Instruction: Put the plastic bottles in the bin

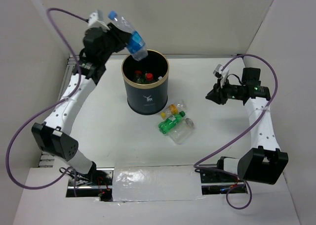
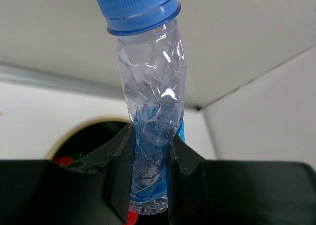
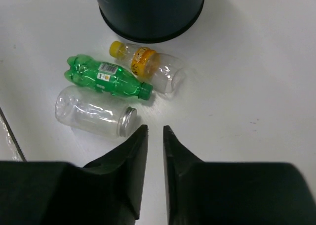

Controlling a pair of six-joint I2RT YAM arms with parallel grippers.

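Clear, crumpled plastic marks the blue-capped bottle (image 1: pixel 129 34), which hangs tilted over the bin (image 1: pixel 138 94) at the 11 o'clock side of its gold rim, cap up and away, base pointing into the opening. The left claw (image 2: pixel 150 141) pinches it low on the body, across the blue label, with both fingers pressed into the sides so that the plastic is squeezed in.

Inside the dark green bin lie at least two red-capped bottles (image 1: pixel 149 76); how many more are under them cannot be told.

On the white table (image 1: pixel 222 136), at about 4 o'clock from the bin and just beside its foot, three bottles lie on their sides in a close cluster: a yellow-capped bottle (image 3: pixel 148 67) nearest the bin, a green bottle (image 3: pixel 108 79) touching it, and a clear bottle (image 3: pixel 91 111) with a pale cap on the far side of the green one.

At 3 o'clock from the bin, well apart from it, the right claw (image 3: pixel 155 131) hangs above the table and looks toward the cluster, its fingers nearly together with only a narrow slit between them, gripping nothing.
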